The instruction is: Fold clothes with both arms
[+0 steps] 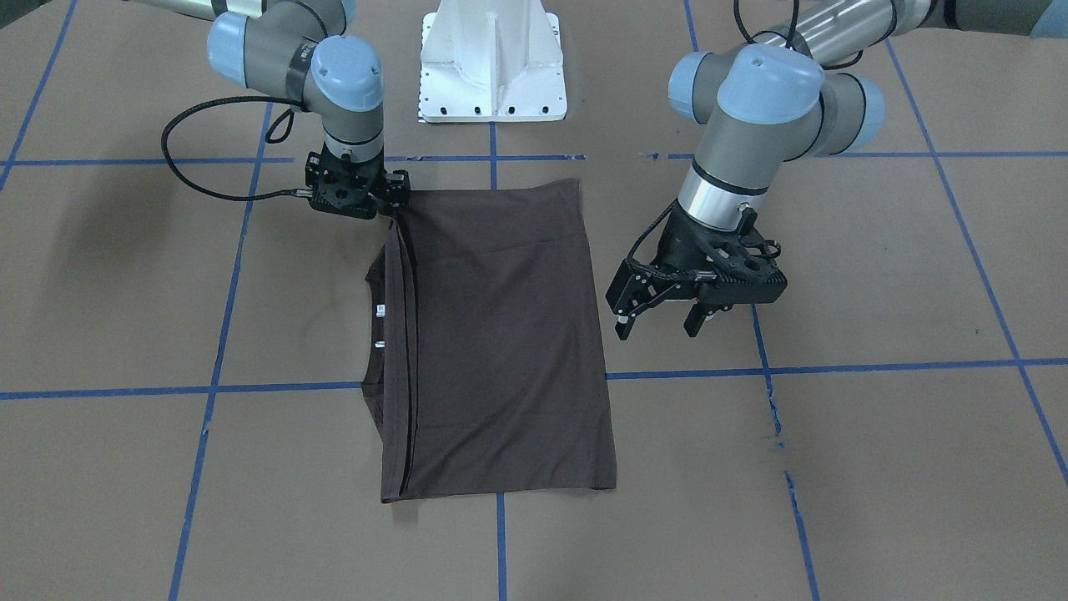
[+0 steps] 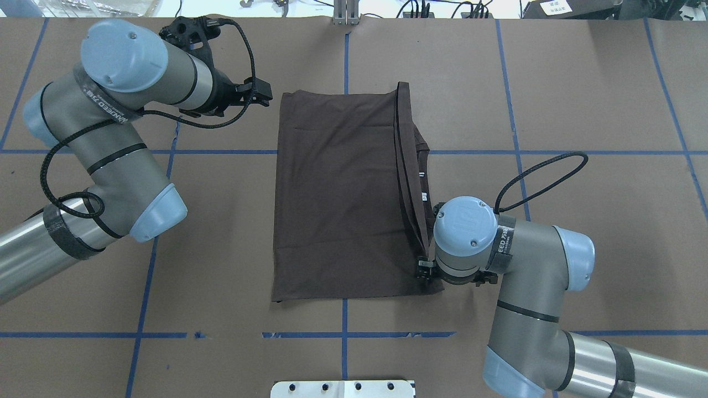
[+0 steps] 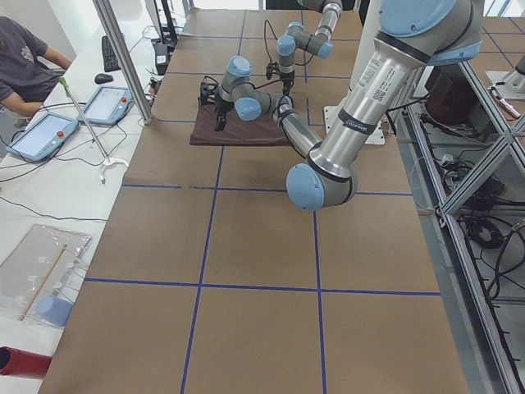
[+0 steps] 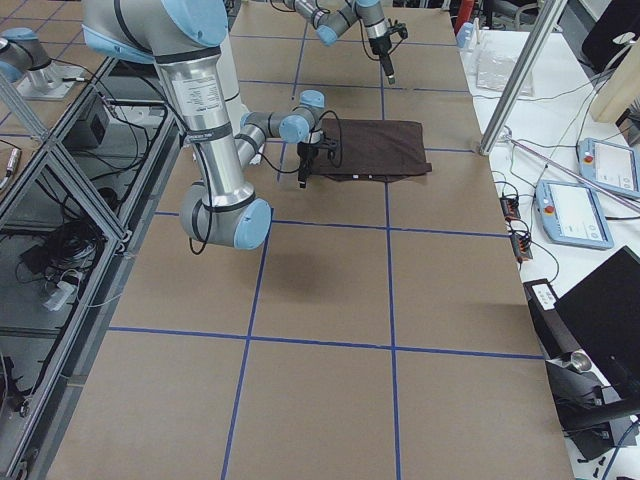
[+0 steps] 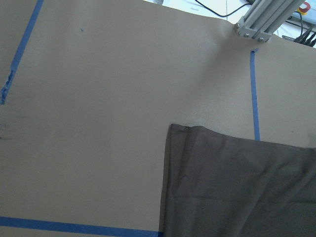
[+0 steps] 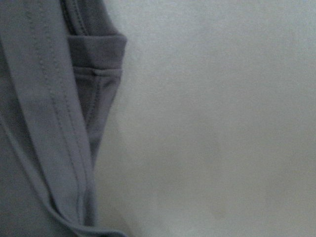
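Observation:
The dark brown T-shirt lies folded in half on the brown table, and its ribbed collar peeks out under the folded-over hem. The shirt also shows in the overhead view. My right gripper is down at the hem corner nearest the robot, and the cloth runs up into its fingers, but it is open. It also shows in the overhead view. The right wrist view shows the hem very close. My left gripper is open and empty, raised beside the shirt's opposite edge.
The white pedestal base stands at the robot's side of the table. Blue tape lines grid the brown surface. An aluminium post rises at the far table edge. An operator sits beyond it.

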Robot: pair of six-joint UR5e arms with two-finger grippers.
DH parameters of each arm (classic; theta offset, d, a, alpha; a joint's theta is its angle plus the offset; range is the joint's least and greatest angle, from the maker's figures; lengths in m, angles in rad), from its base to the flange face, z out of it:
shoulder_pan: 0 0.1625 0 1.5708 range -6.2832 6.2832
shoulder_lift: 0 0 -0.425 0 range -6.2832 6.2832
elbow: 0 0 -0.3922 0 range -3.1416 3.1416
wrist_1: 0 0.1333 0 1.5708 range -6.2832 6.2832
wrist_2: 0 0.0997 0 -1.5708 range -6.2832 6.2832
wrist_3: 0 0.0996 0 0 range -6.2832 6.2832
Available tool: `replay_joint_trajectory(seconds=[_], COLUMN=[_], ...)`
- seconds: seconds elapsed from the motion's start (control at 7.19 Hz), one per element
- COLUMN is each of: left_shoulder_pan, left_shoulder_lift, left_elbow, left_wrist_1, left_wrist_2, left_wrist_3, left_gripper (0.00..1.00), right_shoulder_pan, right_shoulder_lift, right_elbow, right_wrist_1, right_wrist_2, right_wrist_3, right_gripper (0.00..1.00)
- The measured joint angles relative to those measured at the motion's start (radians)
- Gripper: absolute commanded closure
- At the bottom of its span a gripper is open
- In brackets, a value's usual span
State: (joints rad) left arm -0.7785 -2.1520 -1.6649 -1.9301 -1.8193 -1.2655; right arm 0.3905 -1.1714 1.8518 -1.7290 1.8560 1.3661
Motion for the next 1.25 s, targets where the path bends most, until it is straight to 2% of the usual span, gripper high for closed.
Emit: replay_joint_trajectory(seconds=[0.42,0.83,0.97,1.25], left_shoulder_pan=[0.0,-0.001,-0.001,-0.001], left_shoulder_lift=[0.0,0.0,0.001,0.001], left_elbow=[-0.002,-0.002,-0.003,-0.018], left_wrist_1=[0.0,0.001,0.001,0.004], left_wrist_2=[0.0,-0.004,-0.018,-0.059], left_wrist_3=[0.001,0.001,0.001,-0.004], left_gripper=[0.0,0.0,0.0,0.0], right_shoulder_pan=[0.046,0.133,0.149,0.174], right_shoulder_lift=[-0.006,0.064,0.08,0.091], right_elbow=[0.054,0.054,0.052,-0.003], right_wrist_1=[0.004,0.014,0.034,0.163], right_wrist_2=[0.013,0.022,0.02,0.013], right_wrist_3=[-0.02,-0.104,-0.117,-0.123], right_gripper=[0.0,0.0,0.0,0.0])
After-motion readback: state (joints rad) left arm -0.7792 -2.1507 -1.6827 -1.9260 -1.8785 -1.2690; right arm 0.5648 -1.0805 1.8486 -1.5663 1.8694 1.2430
